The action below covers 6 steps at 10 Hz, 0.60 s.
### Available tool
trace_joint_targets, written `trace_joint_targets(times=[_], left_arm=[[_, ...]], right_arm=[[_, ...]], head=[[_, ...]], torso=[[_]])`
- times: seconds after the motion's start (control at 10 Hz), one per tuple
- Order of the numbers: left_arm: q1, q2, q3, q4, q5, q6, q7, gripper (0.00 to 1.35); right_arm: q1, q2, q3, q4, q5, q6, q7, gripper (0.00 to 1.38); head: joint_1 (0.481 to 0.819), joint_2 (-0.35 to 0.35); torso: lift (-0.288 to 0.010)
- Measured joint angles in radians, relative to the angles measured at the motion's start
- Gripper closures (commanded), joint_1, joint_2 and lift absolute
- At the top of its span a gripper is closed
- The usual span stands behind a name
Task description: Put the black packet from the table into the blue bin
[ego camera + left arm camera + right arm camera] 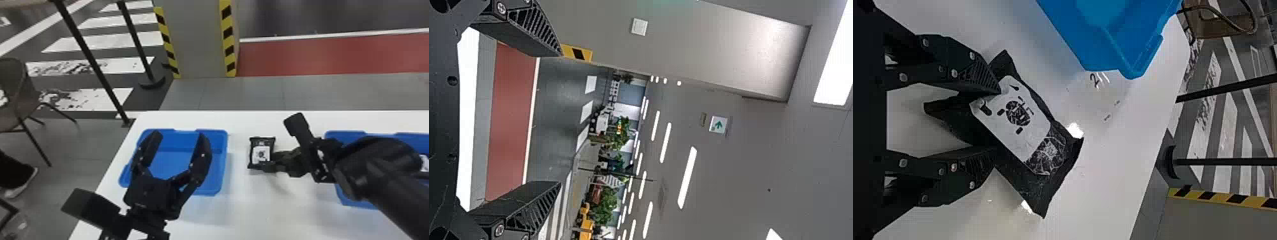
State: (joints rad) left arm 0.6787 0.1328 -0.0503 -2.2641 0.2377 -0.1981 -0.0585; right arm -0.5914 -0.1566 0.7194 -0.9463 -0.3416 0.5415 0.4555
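The black packet (pixel 261 142), thin, glossy and crinkled, with a flat white label bearing a round black print, is at the centre right of the head view. The fingers of the black right gripper (pixel 270 160) are drawn in on it, tips against the film; whether it is lifted off the smooth white table (pixel 252 207) I cannot tell. The black left gripper (pixel 179 136), its two flat fingers spread wide with nothing between them, appears across the shallow blue plastic bin (pixel 222 159) at lower centre left. A second blue plastic bin (pixel 344 136), at the right edge, is partly hidden by the black right arm (pixel 383 178).

The right wrist view adds the packet's creased clear window (pixel 1050 150) and the ribbed inner faces of the fingers. The left wrist view adds a green and white sign (pixel 718 124) at centre right and bright ceiling strips (pixel 687 177). The head view has a grey pillar (pixel 198 38) with yellow-and-black striped edges at top centre.
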Motion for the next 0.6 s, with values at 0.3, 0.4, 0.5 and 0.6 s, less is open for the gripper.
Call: trace_joint_targets(times=[0.3, 0.4, 0.5, 0.6], left_arm=[[0.010, -0.001, -0.006, 0.000, 0.004, -0.001, 0.003, 0.11], [0.018, -0.002, -0.003, 0.000, 0.005, -0.005, 0.003, 0.11], [0.031, -0.002, 0.003, 0.000, 0.010, -0.015, 0.003, 0.11], [0.051, -0.003, 0.012, -0.001, 0.014, -0.027, 0.003, 0.11]], right_arm=[[0.008, 0.000, 0.000, -0.010, -0.017, 0.001, -0.006, 0.88], [0.017, 0.000, 0.000, -0.013, -0.022, -0.002, -0.009, 0.88], [0.036, -0.002, 0.000, -0.019, -0.046, -0.021, -0.009, 0.88], [0.065, -0.005, -0.006, -0.038, -0.079, -0.049, -0.009, 0.89]], head=[[0.695, 0.228], [0.695, 0.230], [0.695, 0.241], [0.695, 0.261]], torso=[[-0.110], [-0.110], [-0.110], [-0.110]])
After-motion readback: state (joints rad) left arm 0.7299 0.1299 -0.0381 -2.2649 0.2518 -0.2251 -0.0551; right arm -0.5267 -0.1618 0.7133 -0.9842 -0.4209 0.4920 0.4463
